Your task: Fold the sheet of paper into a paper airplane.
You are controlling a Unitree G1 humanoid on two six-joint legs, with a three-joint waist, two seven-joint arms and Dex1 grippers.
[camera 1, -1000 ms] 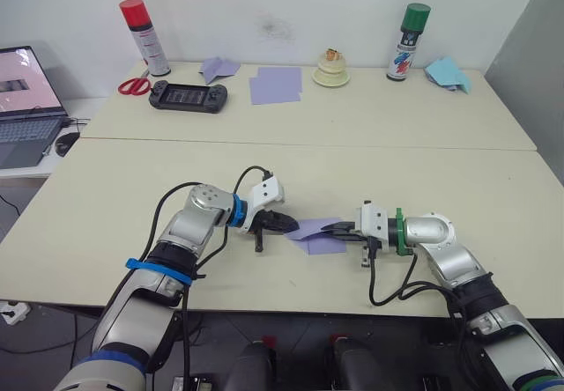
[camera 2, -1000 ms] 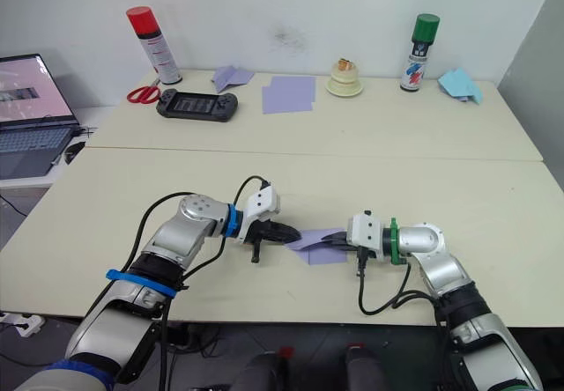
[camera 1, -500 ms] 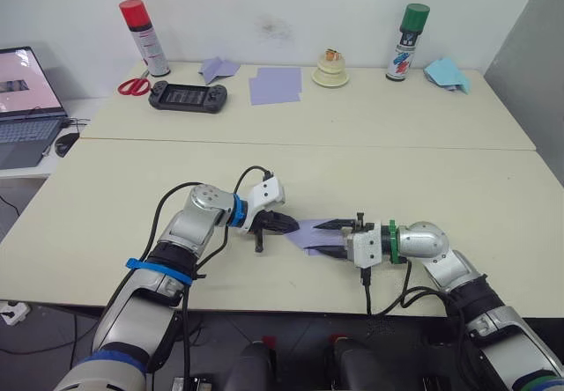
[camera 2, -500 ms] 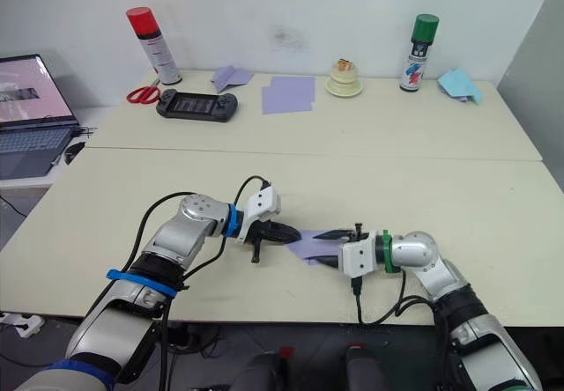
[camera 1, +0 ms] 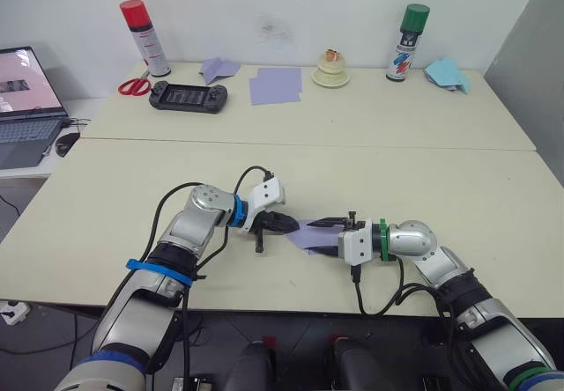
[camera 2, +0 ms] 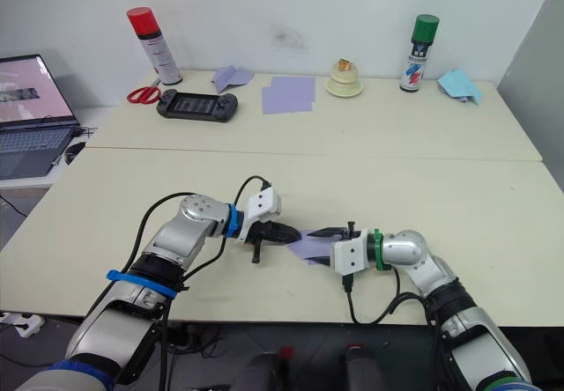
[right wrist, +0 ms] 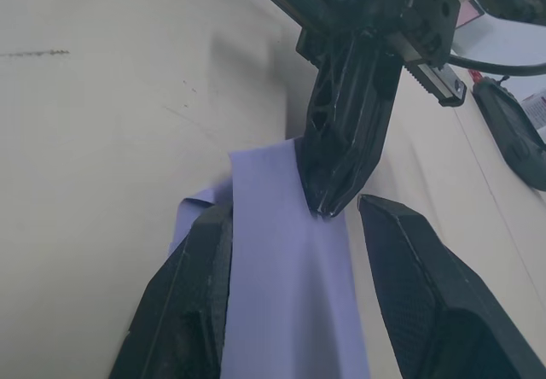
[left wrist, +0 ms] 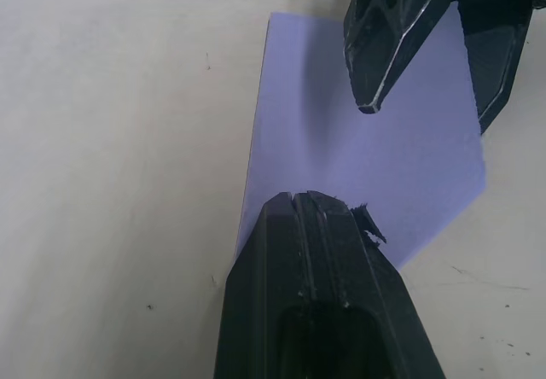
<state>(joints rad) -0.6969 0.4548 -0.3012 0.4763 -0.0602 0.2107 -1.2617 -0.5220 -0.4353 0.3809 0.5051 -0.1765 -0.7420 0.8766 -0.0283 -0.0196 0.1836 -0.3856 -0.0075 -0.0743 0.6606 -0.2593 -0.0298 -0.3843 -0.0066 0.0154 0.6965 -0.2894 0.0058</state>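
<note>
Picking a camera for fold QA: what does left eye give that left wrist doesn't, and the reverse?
Left eye alone: the wider table, with red-capped spray can, green-capped spray can, scissors, handheld game console, laptop, spare lavender sheets and light-blue folded paper.

Left wrist alone: the sheet's straight edge against the tabletop, close up.

Shared: the lavender sheet of paper, the left tool shut and pressing on it, the right tool open over its other end.
</note>
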